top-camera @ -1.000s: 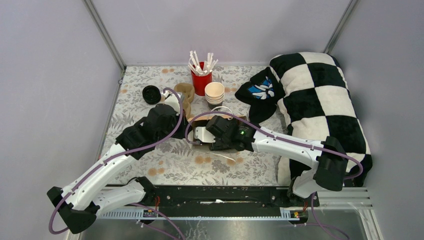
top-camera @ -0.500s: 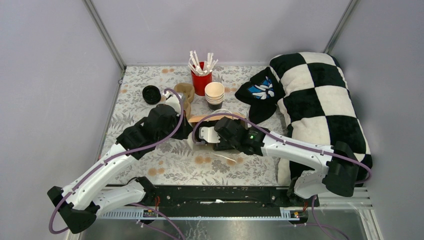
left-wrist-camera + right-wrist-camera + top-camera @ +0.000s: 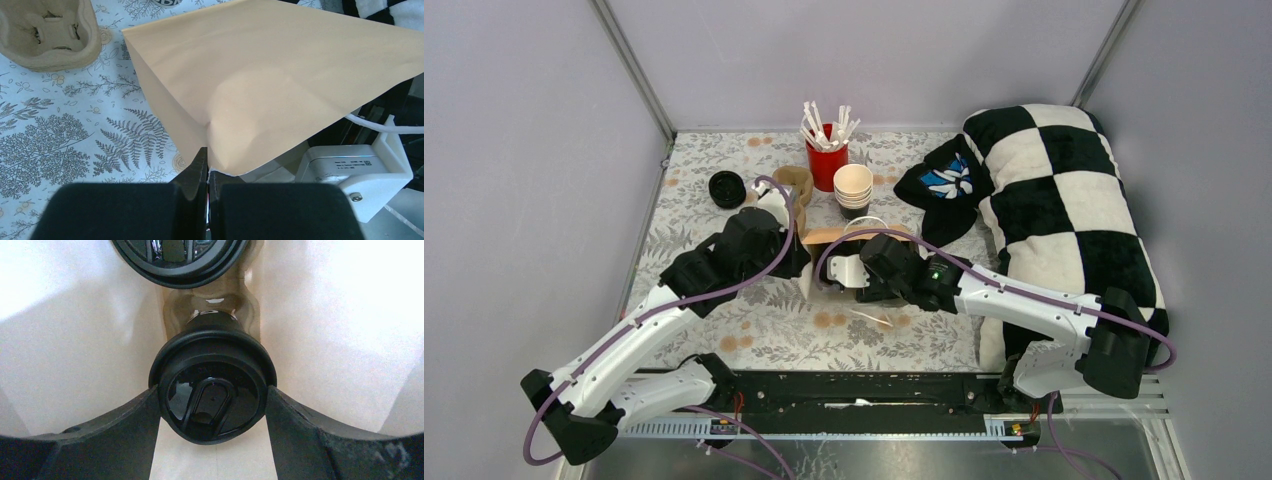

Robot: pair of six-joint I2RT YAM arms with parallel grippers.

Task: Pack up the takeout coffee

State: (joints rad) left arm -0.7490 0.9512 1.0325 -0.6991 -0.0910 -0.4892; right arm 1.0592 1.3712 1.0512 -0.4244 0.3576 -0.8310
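In the right wrist view, one takeout coffee cup with a black lid sits between my right gripper's fingers, which press both sides of its lid. The right gripper holds it inside the tan paper bag. A second black-lidded cup stands just beyond it, deeper in the bag. My left gripper is shut on the edge of the bag at its mouth. From above, the bag lies between the left gripper and the right gripper.
A cardboard cup carrier lies behind the bag, with a black round thing left of it. A red cup of white sticks and a stack of cream cups stand at the back. A checkered pillow and a dark cloth fill the right.
My right arm has shifted slightly right, still holding the cup inside the bag. The bag's mouth has risen beside the left gripper, which has barely moved.
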